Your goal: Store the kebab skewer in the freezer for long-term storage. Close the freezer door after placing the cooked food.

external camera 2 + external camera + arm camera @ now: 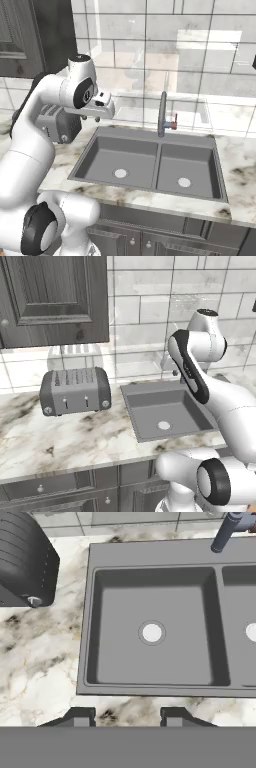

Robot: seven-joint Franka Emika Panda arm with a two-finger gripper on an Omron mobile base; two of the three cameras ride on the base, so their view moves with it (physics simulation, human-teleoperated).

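Note:
The kebab skewer, the freezer and the freezer door are out of view. My gripper hangs over the marble counter's front edge and looks down into the left basin of a grey double sink. Its two dark fingertips stand apart with nothing between them, so it is open and empty. In the right base view the white hand hovers above the sink's left rim, beside the toaster.
A grey toaster stands on the marble counter left of the sink. A faucet rises behind the basins. Dark wood wall cabinets hang at the upper left. Grey drawers run below the counter.

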